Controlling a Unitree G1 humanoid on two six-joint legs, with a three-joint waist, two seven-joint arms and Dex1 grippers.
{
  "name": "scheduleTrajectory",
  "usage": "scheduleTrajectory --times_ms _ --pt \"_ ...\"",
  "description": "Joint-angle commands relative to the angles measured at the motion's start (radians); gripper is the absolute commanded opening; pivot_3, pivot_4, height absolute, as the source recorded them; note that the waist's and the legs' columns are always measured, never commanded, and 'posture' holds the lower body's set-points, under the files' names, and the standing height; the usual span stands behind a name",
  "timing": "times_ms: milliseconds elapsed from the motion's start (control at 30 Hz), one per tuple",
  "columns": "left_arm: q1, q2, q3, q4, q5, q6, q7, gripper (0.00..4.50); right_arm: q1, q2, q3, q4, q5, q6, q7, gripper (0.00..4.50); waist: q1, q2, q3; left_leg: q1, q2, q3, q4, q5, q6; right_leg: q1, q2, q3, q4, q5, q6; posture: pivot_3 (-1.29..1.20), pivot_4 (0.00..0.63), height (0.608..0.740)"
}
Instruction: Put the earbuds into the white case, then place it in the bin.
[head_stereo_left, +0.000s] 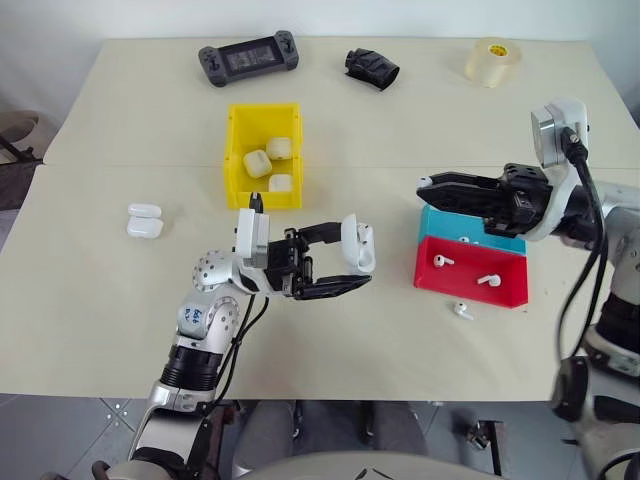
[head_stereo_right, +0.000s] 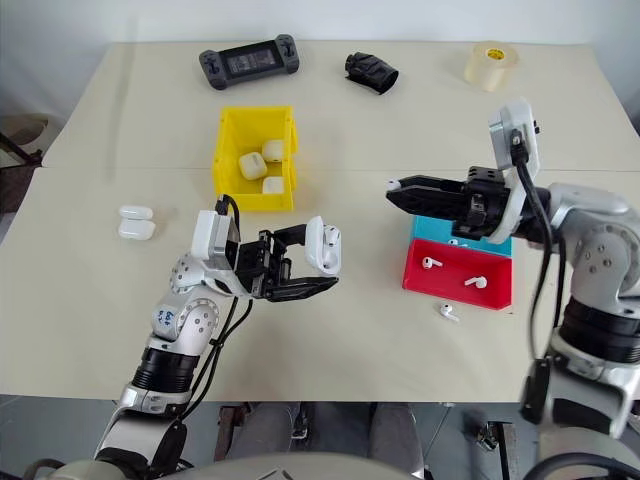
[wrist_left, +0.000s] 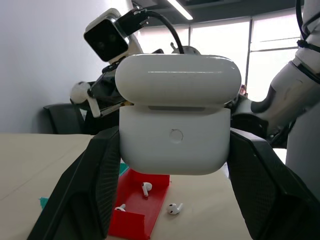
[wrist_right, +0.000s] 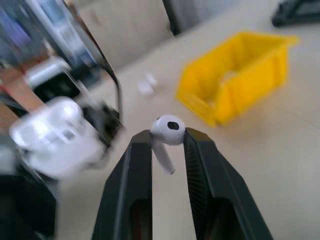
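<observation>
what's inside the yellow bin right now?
Three small glossy white rounded cases lie in the bright yellow rectangular plastic bin, all lids shut. Whether earbuds sit inside them cannot be seen, and the near wall hides part of the floor.

No words or numbers can be read. Small blue sticker (head_stereo_left: 192, 318) on left arm has tiny marks, too small to tell. Tape roll (head_stereo_left: 493, 61) at far side of table (head_stereo_left: 120, 330) has dark print on core, too small to tell. Game pad (head_stereo_left: 248, 58) screen dark, no words.
</observation>
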Motion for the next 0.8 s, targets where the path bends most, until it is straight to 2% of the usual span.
scheduleTrajectory --times_ms 33,200,433,567,800 --pt "-0.029 -0.011 0.011 0.014 -0.005 -0.017 -0.008 2.79 0.016 0.149 -0.172 -0.134 0.199 0.124 -0.204 0.52 0.002 0.000 0.000 0.000 0.000 0.000 0.000 0.000 0.000 0.000 0.000 0.000 0.000 0.000 0.000 0.00 0.150 0.740" --pt "-0.060 -0.027 0.022 0.037 -0.010 -0.012 0.008 2.79 0.099 0.290 -0.218 -0.257 0.423 0.130 -0.412 0.52 0.002 0.000 0.000 0.000 -0.004 -0.002 0.000 0.000 0.000 0.000 -0.001 0.000 0.002 0.000 0.000 0.00 0.150 0.740" --pt "-0.086 -0.041 0.037 0.052 -0.014 0.002 0.023 2.79 0.230 0.272 -0.132 -0.313 0.710 -0.007 -0.628 0.52 -0.003 0.000 0.000 0.001 -0.005 -0.001 -0.001 0.000 0.000 0.000 0.000 0.000 0.002 0.000 0.000 0.00 0.150 0.740" --pt "-0.095 -0.044 0.038 0.055 -0.013 0.010 0.026 2.79 0.289 0.233 -0.065 -0.324 0.777 -0.104 -0.698 0.52 -0.003 0.000 0.000 0.001 -0.005 0.000 -0.001 0.000 0.000 0.000 0.000 0.001 0.002 0.000 0.000 0.00 0.150 0.740" --pt "-0.104 -0.051 0.037 0.055 -0.011 0.018 0.026 2.79 0.349 0.188 0.048 -0.351 0.759 -0.251 -0.731 0.52 -0.003 0.000 0.000 0.001 -0.005 0.000 -0.001 0.000 0.001 0.000 0.000 0.001 0.002 0.000 0.000 0.00 0.150 0.740"
